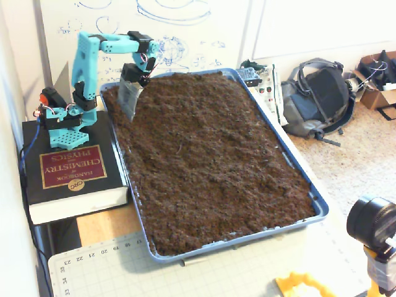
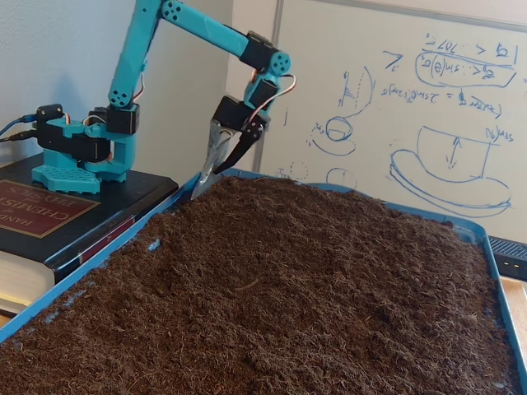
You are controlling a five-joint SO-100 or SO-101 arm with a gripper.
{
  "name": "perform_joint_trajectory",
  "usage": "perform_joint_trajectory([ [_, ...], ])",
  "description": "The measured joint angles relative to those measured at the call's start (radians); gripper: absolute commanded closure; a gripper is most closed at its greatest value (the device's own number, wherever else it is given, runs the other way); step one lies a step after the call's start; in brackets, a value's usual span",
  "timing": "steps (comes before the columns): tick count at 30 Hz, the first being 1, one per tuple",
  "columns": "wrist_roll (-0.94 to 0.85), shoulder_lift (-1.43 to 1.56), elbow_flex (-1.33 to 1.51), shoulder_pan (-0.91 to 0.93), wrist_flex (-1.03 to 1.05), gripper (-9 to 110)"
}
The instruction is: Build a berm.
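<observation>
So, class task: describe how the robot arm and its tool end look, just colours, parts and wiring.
The arm has turquoise plastic links with black servo blocks at the joints. Thin red and white wires run along it. Its gripper carries a silvery, pointed metal blade beside a black finger. The perforated turquoise base has an orange-and-black part beside it.

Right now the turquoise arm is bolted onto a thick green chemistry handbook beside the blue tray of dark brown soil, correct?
Not quite: the chemistry handbook has a black cover with a maroon title panel, not green, as the higher fixed view shows. The turquoise arm does stand on it beside the blue tray of soil.
</observation>
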Motion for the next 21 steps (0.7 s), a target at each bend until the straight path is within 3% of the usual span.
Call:
perform_joint_trajectory([
  [8,0.14,-0.112,-0.112,-0.06,0.0,101],
  [21,0.184,-0.25,-0.135,-0.137,-0.084,101],
])
